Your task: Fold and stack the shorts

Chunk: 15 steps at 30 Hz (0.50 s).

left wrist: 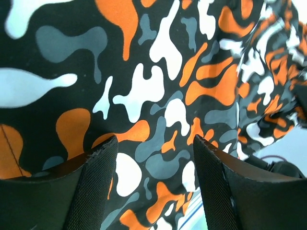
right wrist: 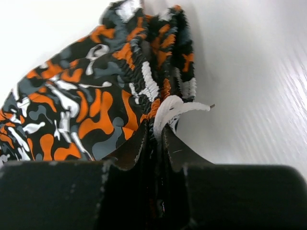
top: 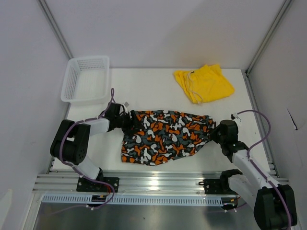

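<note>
Top camera is looking down from above and behind the arm bases (top: 96, 184) over the whole table (top: 144, 91), while each wrist camera is peering past its own fingers (left wrist: 96, 191), very close on the patterned shorts (top: 165, 136), which all three views are sharing.

The white worktop (top: 158, 88) carries patterned shorts (top: 165, 136) spread near its front edge, yellow shorts (top: 204, 84) (folded) at the far right, and a mesh basket (top: 90, 58) at the far left corner.

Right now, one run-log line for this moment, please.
left tool open over patterned shorts | right tool shut on patterned shorts waistband | yellow shorts apart, far right | basket far left
</note>
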Available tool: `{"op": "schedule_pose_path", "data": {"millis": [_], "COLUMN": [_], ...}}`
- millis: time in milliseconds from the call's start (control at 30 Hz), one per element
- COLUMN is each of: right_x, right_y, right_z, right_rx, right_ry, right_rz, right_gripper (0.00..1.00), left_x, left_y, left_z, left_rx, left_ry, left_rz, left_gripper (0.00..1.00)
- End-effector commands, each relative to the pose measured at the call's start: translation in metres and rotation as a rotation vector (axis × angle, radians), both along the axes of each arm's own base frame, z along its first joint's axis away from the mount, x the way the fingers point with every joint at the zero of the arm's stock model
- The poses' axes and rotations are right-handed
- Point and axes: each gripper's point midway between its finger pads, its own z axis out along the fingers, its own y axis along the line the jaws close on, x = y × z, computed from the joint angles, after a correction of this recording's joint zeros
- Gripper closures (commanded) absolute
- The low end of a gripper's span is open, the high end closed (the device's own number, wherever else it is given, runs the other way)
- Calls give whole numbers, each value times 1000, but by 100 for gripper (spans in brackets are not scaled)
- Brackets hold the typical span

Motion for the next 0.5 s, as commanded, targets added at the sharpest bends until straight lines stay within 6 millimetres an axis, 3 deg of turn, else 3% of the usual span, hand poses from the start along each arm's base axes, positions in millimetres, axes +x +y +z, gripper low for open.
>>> {"op": "schedule_pose_path", "data": {"millis": [0, 67, 100, 167, 300, 467], "right_x": [-7, -11, -16, -18, -21, -16], "right_y": [1, -1, -7, -6, -12, 1], "right_z": [-5, -1, -9, 1, 1, -3], "right_rx": [87, 97, 97, 136, 168, 196], "right_ry": [-22, -56, -48, -94, -126, -111], "right_rz": [14, 24, 6, 12, -3, 69], "right_gripper": [100, 100, 100, 100, 100, 100], "left_x": [3, 7, 9, 10, 17, 24], "left_y": [52, 59, 61, 63, 62, 51], "left_z": [-39, -37, -36, -38, -30, 12], "left_rx": [241, 254, 255, 254, 239, 213], "left_ry": [38, 36, 35, 46, 32, -47], "left_rz": [103, 126, 133, 138, 148, 137], "left_gripper": [30, 29, 30, 29, 29, 28]}}
